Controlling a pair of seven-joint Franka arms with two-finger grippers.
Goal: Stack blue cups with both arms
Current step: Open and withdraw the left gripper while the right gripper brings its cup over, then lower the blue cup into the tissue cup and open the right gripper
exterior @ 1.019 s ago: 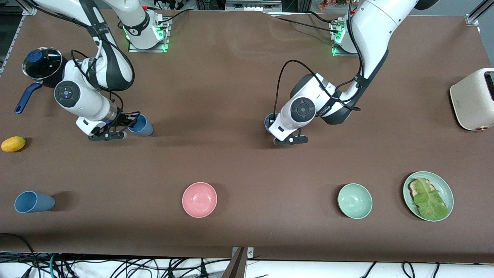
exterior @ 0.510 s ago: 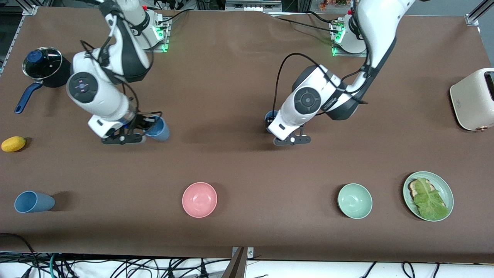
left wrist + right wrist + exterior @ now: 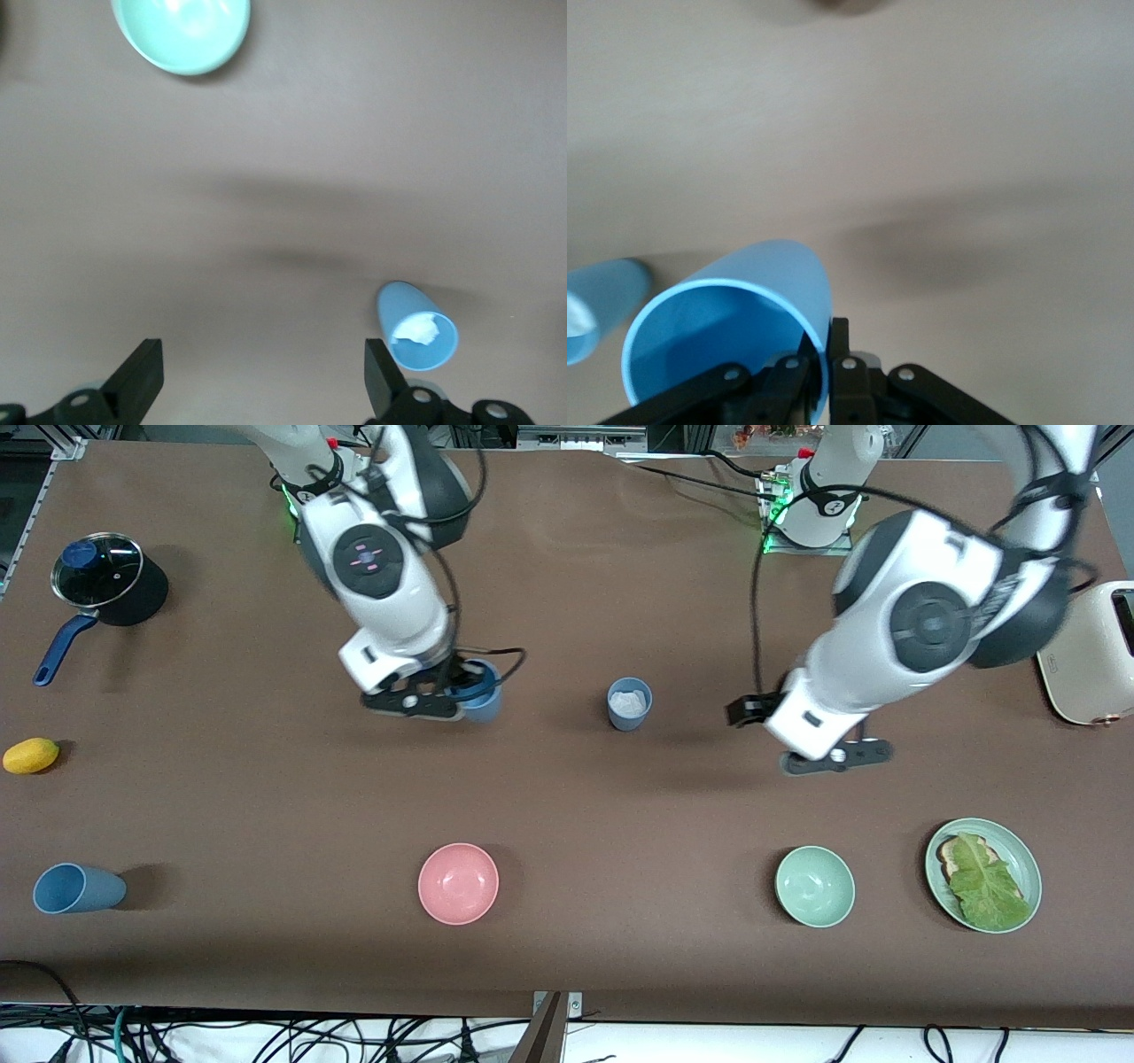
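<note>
A mid-blue tapered plastic cup [image 3: 78, 888] lies on its side near the table's front corner at the right arm's end. The right gripper [image 3: 423, 698] pinches another blue plastic cup's [image 3: 479, 691] rim, aloft mid-table. A slate-blue plastic cup [image 3: 629, 704] stands at the centre. The left gripper [image 3: 819, 751] hangs spread and empty.

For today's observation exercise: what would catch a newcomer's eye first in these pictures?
First, the right gripper, shut on a blue cup that it holds up over the table. Next, the second cup standing mid-table with something white inside, and the left gripper open over the table beside it. A third cup lies on its side near the front edge, at the right arm's end.
</note>
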